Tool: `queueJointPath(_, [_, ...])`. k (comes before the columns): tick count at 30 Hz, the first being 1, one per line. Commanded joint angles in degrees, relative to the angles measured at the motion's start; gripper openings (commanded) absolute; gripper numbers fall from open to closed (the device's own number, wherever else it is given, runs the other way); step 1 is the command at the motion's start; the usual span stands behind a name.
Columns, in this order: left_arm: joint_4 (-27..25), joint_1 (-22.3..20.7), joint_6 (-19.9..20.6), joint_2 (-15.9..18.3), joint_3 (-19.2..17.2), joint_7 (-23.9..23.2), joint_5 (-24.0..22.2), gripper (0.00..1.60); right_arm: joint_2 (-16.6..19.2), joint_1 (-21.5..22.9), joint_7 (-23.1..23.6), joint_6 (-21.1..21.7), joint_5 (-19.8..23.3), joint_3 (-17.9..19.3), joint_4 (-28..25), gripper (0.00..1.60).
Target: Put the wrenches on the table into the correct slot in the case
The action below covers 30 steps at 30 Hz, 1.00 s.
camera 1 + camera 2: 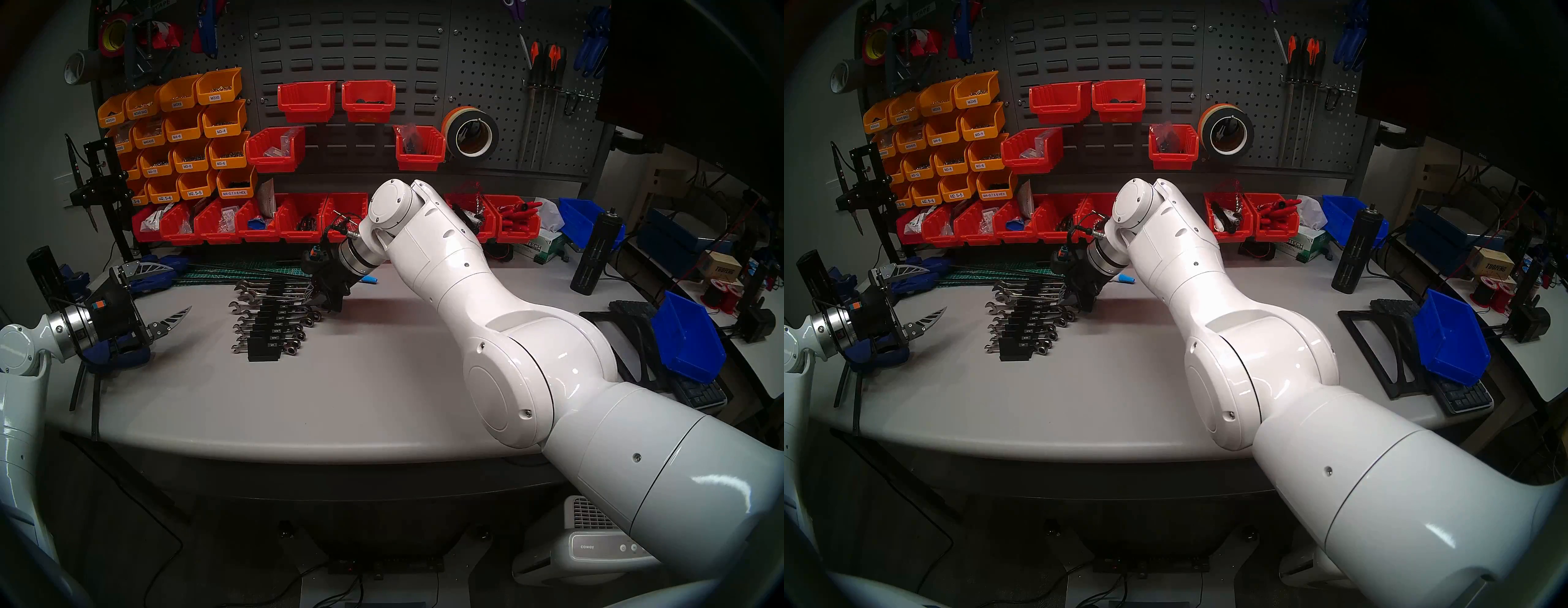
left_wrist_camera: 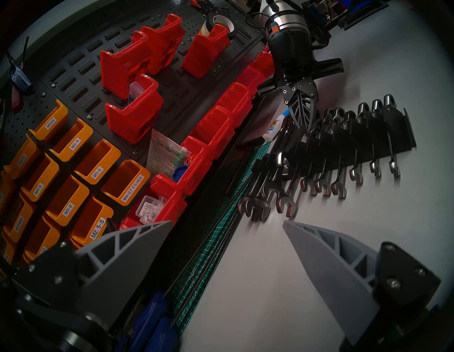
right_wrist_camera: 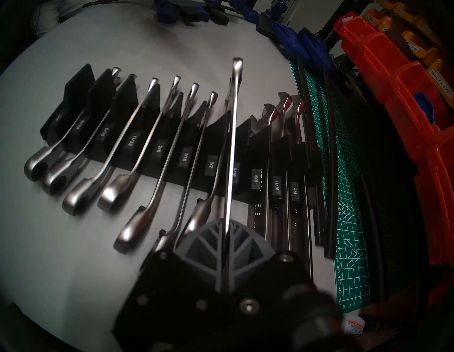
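The case (image 3: 78, 83) is a black stepped rack with white size labels, lying left of centre on the grey table (image 1: 339, 403). It also shows in the head view (image 1: 264, 351) and the left wrist view (image 2: 403, 127). Several chrome wrenches (image 3: 137, 127) rest in its grooves. My right gripper (image 3: 227, 225) is shut on the shank of one long wrench (image 3: 233, 132). That wrench slants over the 9/16 label, open jaw raised at the far end. Whether it sits in the groove I cannot tell. My left gripper (image 1: 180, 288) hangs open and empty left of the rack.
A green cutting mat (image 3: 348, 196) with black rods (image 3: 330, 172) lies just behind the rack. Red bins (image 1: 305, 220) line the table's back edge. Blue clamps (image 1: 157, 271) lie at the back left. A blue bin (image 1: 687, 339) and keyboard (image 1: 695, 395) sit at the right.
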Motion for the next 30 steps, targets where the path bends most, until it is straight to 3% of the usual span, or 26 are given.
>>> queueJointPath(1, [-0.75, -1.23, 0.14, 0.73, -1.07, 0.34, -0.82, 1.60, 0.05, -0.42, -0.94, -0.89, 1.06, 1.12, -3.79, 0.00])
queueJointPath(15, [-0.73, -1.22, 0.08, 0.73, -1.05, 0.37, -0.73, 1.60, 2.41, -6.54, 2.10, -3.51, 4.00, 4.59, -13.82, 0.00])
queueJointPath(30, [-0.74, -1.23, 0.10, 0.73, -1.06, 0.36, -0.75, 1.60, 2.34, -11.55, 3.39, -2.41, 3.77, 5.96, -22.17, 0.00])
